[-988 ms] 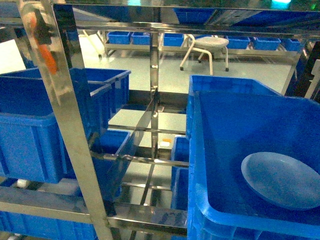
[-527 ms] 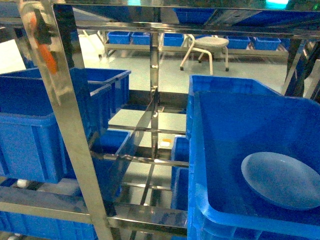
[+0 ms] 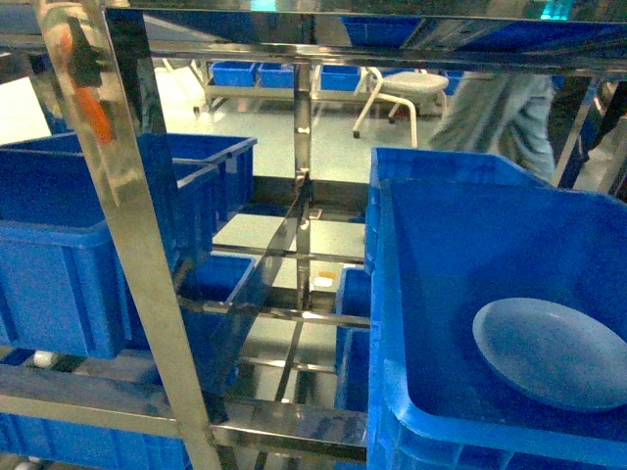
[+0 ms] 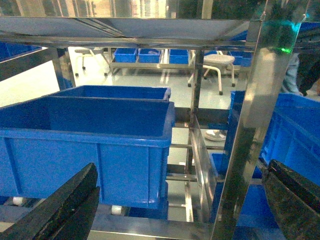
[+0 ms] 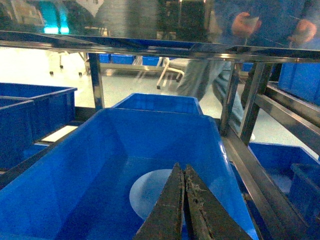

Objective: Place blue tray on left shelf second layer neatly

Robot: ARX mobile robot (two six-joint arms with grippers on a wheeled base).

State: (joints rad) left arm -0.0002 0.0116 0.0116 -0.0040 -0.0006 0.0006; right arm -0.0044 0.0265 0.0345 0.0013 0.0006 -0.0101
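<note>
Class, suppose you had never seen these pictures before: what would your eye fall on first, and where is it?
First, the pale sky-blue oval plastic tray lying flat on the floor of a deep dark-blue plastic crate at the lower right of the head view. Next, the mirror-shiny stainless-steel rack upright slanting down the left. The right gripper hangs shut above the tray, while the left gripper stands wide open.

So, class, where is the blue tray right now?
In the head view, the blue tray lies at lower right, on the floor of the large blue crate, right of the steel upright.
</note>
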